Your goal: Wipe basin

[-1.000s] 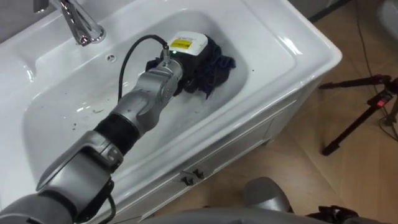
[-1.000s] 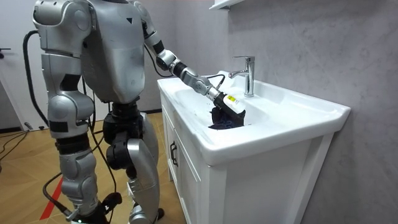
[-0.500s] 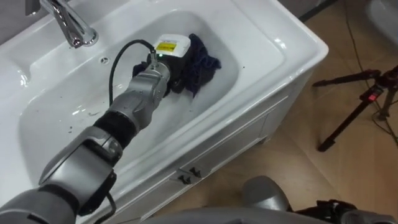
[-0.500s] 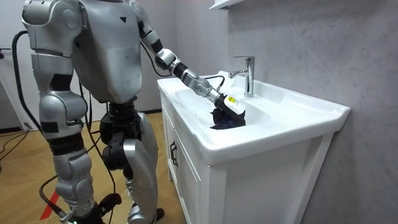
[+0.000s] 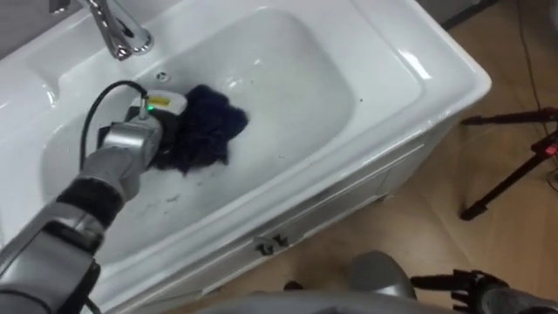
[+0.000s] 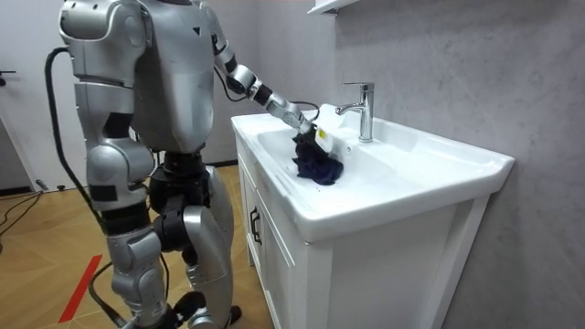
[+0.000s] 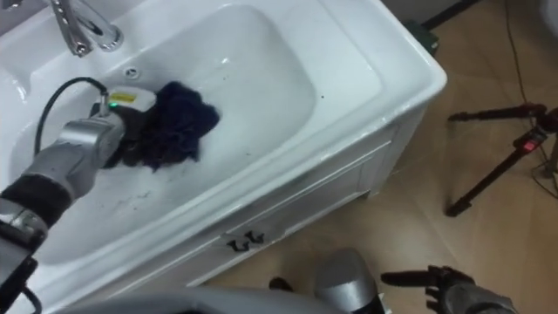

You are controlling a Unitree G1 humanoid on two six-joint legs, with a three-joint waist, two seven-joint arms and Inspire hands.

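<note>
A white basin [image 5: 410, 61] is set in a white vanity, and I stand at its front, as the room view shows. A bunched dark blue cloth [image 5: 205, 135] lies in the bowl's left half, below the tap. My left hand [image 5: 150, 122] reaches in from the lower left, its fingers curled into the cloth's left side and pressing it against the bowl. In the room view the cloth [image 6: 317, 164] hangs bunched under the left hand [image 6: 311, 128]. My right hand [image 7: 449, 292] hangs low at the lower right with its fingers straight.
A chrome tap [image 5: 118, 30] stands at the basin's back left, with an overflow hole [image 5: 159, 77] under it. Small dark handles [image 5: 270, 244] sit on the cabinet front. A black tripod [image 5: 514, 174] stands on the wooden floor to the right.
My left hand has dragged the cloth from the bowl's right part leftwards to below the tap. The head view has shifted as well.
</note>
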